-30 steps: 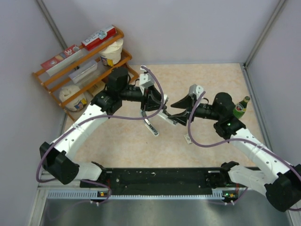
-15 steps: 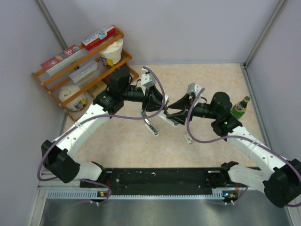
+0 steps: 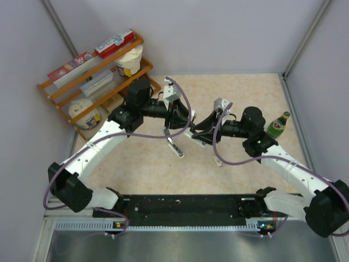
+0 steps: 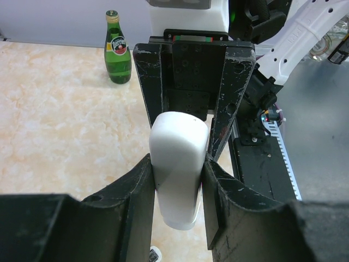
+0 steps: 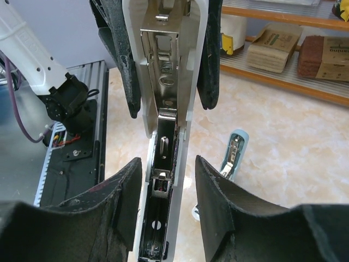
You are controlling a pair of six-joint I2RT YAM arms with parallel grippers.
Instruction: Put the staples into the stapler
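- Top view: you look steeply down from above and behind the arm bases, far enough out to take in the whole table.
- Left wrist view: close on the stapler, facing the green bottle (the top view shows it too).
- Right wrist view: equally close on the same stapler, facing the wooden shelf, which the top view shares.

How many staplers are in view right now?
2. A white stapler, opened up, is gripped in the left tool between the two arms. A pale blue stapler lies on the table beside it. More could be hidden behind the arms.
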